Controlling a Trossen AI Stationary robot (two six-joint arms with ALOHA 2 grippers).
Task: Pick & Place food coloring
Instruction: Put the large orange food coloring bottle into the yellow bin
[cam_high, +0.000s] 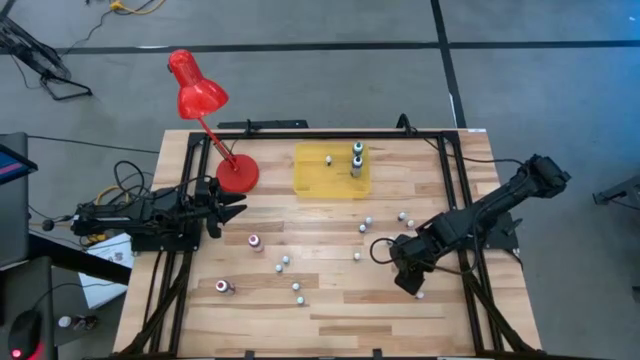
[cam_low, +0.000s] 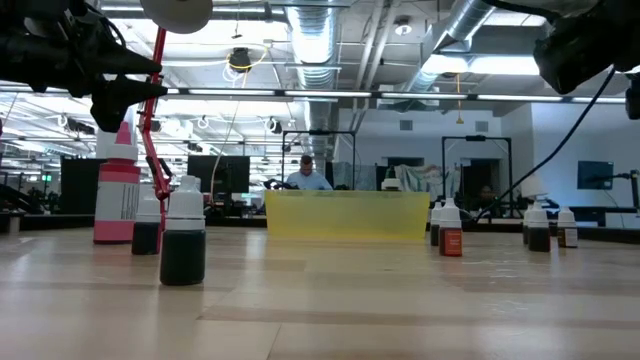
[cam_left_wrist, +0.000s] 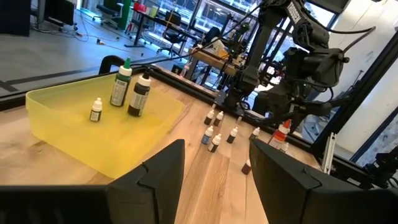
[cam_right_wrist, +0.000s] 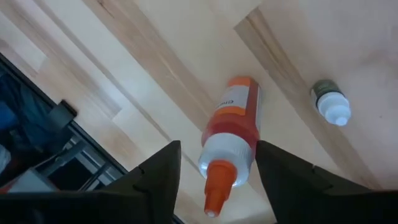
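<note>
The right gripper (cam_right_wrist: 214, 171) points down at the table's right side, its fingers spread apart on either side of an orange food coloring bottle (cam_right_wrist: 231, 134) that lies between them with its orange tip toward the camera; whether the fingers touch the bottle cannot be told. Just beyond the gripper stands a small dark bottle with a white cap (cam_right_wrist: 329, 103). The left gripper (cam_left_wrist: 214, 180) hovers at the table's left edge with its fingers apart and nothing between them. Ahead of it sits the yellow tray (cam_left_wrist: 74, 130), which holds three bottles: a tiny one (cam_left_wrist: 95, 111), a green-capped one (cam_left_wrist: 120, 84) and a dark one (cam_left_wrist: 138, 95). Past the tray, between the two grippers, more small bottles (cam_high: 368, 222) stand scattered over the wooden table (cam_high: 330, 320). A red desk lamp (cam_high: 205, 110) stands beside the left gripper.
</note>
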